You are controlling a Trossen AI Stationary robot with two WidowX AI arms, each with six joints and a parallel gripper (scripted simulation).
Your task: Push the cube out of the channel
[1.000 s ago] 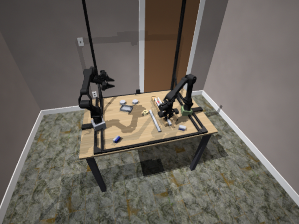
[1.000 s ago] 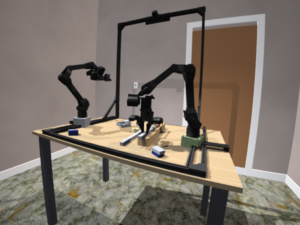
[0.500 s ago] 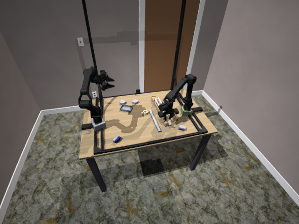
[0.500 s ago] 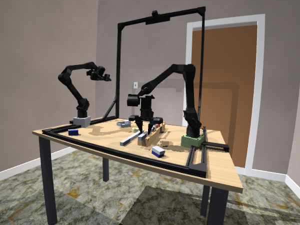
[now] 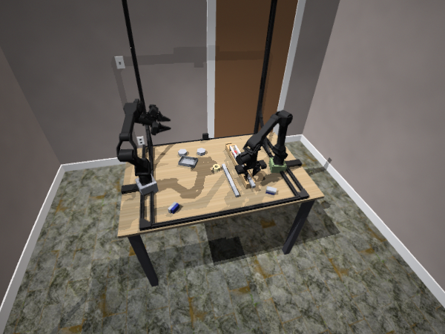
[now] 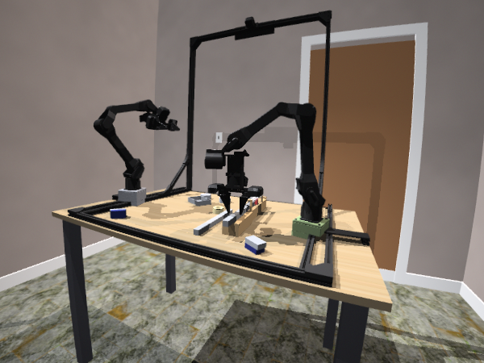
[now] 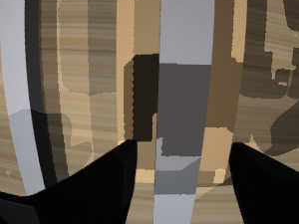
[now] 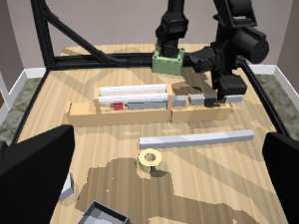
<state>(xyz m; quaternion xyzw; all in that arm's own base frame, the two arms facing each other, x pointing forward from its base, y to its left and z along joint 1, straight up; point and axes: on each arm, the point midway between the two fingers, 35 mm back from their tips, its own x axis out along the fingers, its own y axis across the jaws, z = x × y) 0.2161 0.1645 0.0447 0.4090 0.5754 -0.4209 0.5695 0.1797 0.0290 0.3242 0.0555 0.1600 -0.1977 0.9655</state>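
The wooden channel (image 5: 235,164) lies on the table in front of the left arm's green base; it also shows in the right wrist view (image 8: 149,112). A small red cube (image 8: 118,106) sits inside it. A grey rod (image 7: 180,111) (image 5: 251,182) lies along the channel, its end sticking out of the near end. My left gripper (image 5: 249,176) is low over that end, its fingers open either side of the rod with a gap on both sides (image 7: 182,160). My right gripper (image 5: 165,123) is open and empty, raised high at the far side of the table.
A second grey rod (image 5: 231,179) lies on the table beside the channel. A tape roll (image 5: 215,168), a grey tray (image 5: 187,161) and two grey discs (image 5: 182,151) lie mid-table. A blue block (image 5: 173,207) and a white-and-blue block (image 5: 271,190) lie near the front rail.
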